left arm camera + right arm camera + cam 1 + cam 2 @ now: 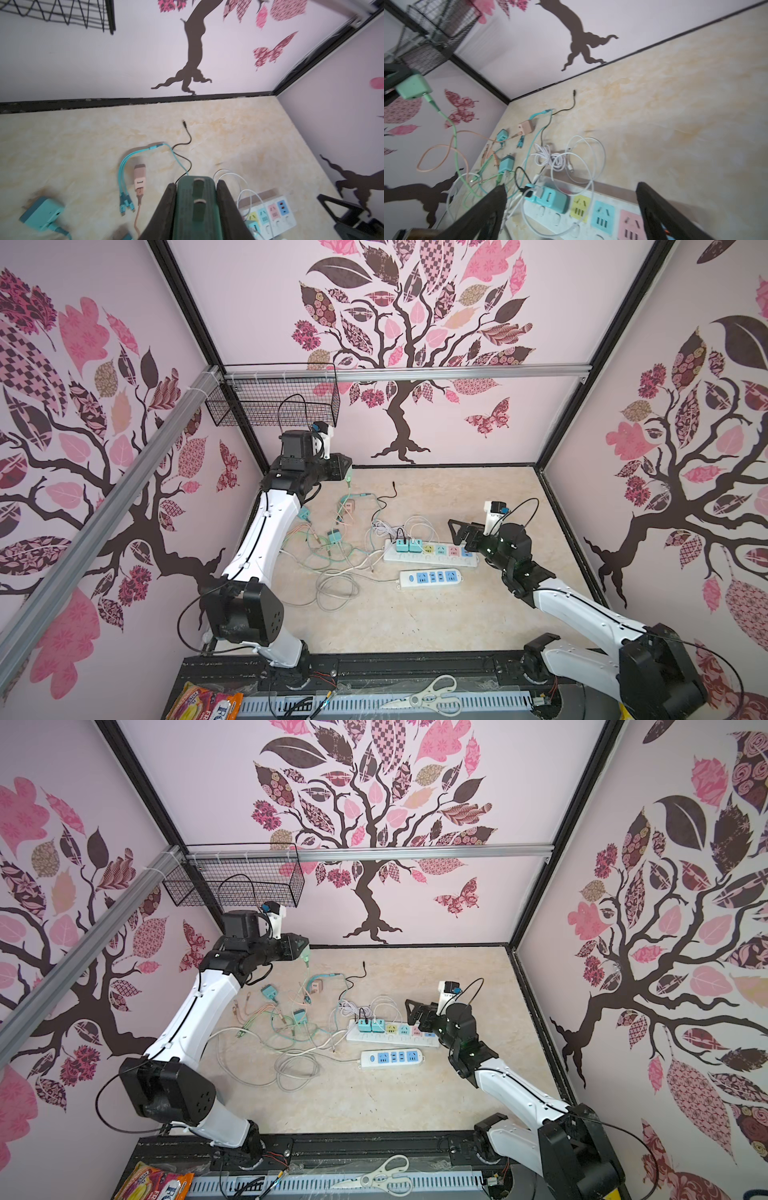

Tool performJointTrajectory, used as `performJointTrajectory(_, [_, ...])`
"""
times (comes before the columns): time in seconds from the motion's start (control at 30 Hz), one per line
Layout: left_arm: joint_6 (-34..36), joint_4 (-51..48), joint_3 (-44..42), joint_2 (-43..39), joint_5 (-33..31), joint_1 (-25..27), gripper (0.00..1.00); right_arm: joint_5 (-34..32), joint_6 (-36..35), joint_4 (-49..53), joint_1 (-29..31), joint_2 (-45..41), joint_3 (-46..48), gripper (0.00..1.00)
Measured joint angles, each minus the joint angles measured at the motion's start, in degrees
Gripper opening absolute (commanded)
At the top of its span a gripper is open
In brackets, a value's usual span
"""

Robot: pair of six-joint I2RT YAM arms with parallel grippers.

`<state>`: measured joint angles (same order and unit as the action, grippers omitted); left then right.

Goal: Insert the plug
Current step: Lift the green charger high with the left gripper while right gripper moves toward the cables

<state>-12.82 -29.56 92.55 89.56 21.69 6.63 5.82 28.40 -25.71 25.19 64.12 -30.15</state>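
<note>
Green and boxy, the plug [184, 216] is clenched between the two dark fingers [166, 207] of the left hand [196, 183], one finger pressed to each of its long sides. In the left wrist view, we see its body filling the gap between the fingers, with its rounded end at the fingertips. Its long axis runs along the fingers. The face with the two prongs [198, 184] is turned toward the wrist camera, one prong behind the other along that axis.

In the right wrist view, we see the cable [454, 133] leave the plug's lower corner. It hangs down to the tangle of cords on the counter [457, 614].

In both top views we find hand and plug raised above the counter at its far left, below the wire basket [270, 406]. They are well apart from the white strip [415, 559] with its coloured sockets.

The right hand [571, 189] is released, its fingers spread wide. It hangs over the right end of that strip, grasping nothing.
</note>
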Motion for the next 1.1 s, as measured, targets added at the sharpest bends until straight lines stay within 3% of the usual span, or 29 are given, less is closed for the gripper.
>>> performJointTrajectory(0.27, [-14.53,6.40,-0.44,-5.92,2.32,-0.07,0.00,8.13,-10.86,-5.73,12.59,9.31,-8.15,0.99])
performJointTrajectory(0.53, [-29.97,16.61,0.96,-7.67,8.70,-2.38,0.00,12.98,-14.58,-8.26,16.39,21.99,-17.57,0.97])
performJointTrajectory(0.87, [-30.36,19.65,9.51,-12.28,10.34,-2.58,0.00,17.11,-15.67,-6.08,16.41,31.82,-32.96,0.94])
performJointTrajectory(1.1, [-25.64,20.06,17.88,-14.05,8.13,-2.56,0.00,19.47,-15.10,-5.60,17.42,36.59,-39.10,0.93])
